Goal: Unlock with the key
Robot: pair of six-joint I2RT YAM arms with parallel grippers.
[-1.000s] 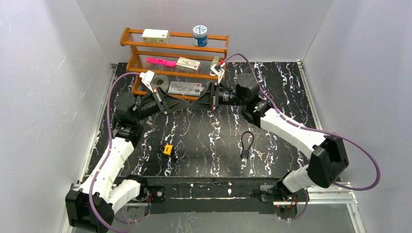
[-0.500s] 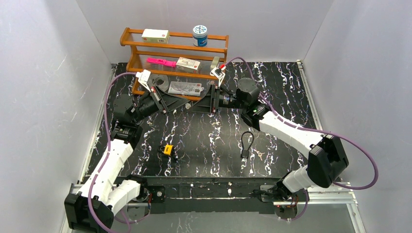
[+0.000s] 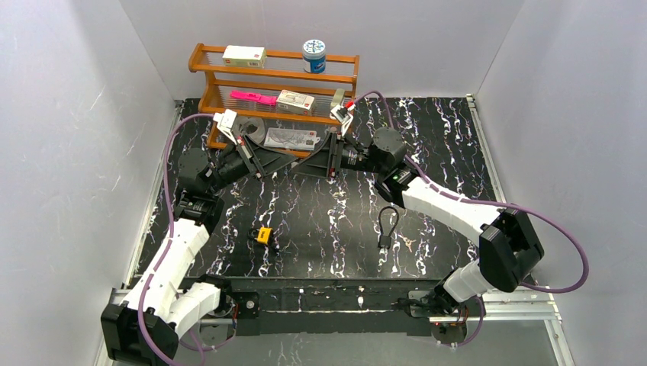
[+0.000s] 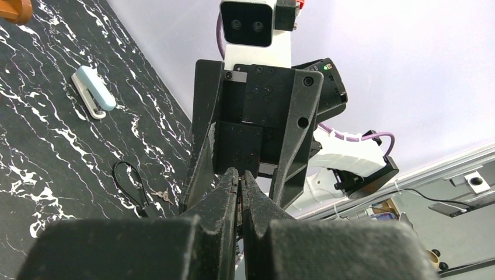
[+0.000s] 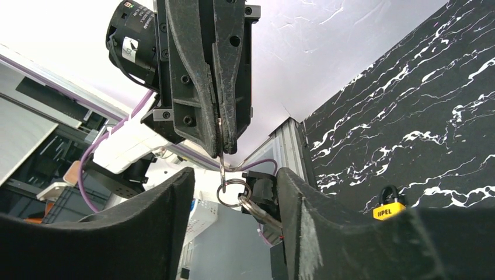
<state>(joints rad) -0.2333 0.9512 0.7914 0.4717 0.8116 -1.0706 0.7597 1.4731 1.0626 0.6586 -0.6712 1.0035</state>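
Black white-veined tabletop [image 3: 320, 217], white walls on three sides. Arms meet tip to tip at far centre, just near of wooden rack [image 3: 282, 74]. Left gripper [image 3: 294, 162] jaws pressed together, pinching key [image 5: 222, 153] by blade. Key ring [image 5: 232, 193] dangles below. Right gripper [image 3: 311, 163] jaws spread wide, key ring between them. Yellow padlock [image 3: 264, 235] on table near-left of centre, well apart from key. Black cable loop [image 3: 387, 221] lies near-right.

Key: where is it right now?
Right wrist view, centre: the key is pinched in the shut left gripper, its ring dangling below, framed by the open right gripper; the yellow padlock sits lower right.
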